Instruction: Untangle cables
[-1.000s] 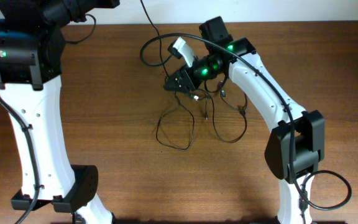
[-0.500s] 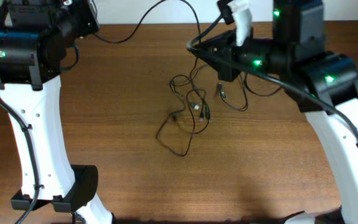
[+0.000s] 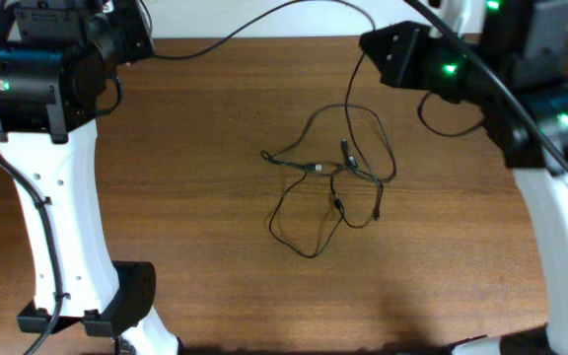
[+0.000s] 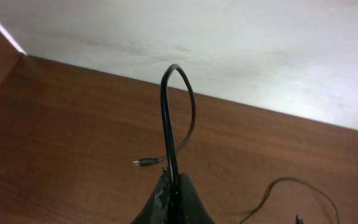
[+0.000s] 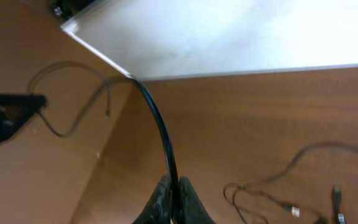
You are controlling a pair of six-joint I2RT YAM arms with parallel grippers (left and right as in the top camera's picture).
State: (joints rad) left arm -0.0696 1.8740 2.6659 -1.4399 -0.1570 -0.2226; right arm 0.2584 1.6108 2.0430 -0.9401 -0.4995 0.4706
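My left gripper (image 4: 173,198) and right gripper (image 5: 171,199) both pinch a cable (image 4: 165,124) strung 9-to-3; the tangle (image 3: 314,166) sits at right's 7 o'clock, nearer.

Your right gripper (image 5: 173,204) sits at the near edge of the frame, with its fingers pressed together on a black cable (image 5: 160,134). The cable climbs out of the pinch, arcs left and away to the edge of the table (image 5: 260,106), then runs on as a thin loop over the left side. At near right you have a loose tangle (image 5: 263,185) lying on the wood, with two small plug ends showing. There is a dark wedge (image 5: 5,115) at the left that I can't identify. A pale wall (image 5: 229,31) lies beyond.
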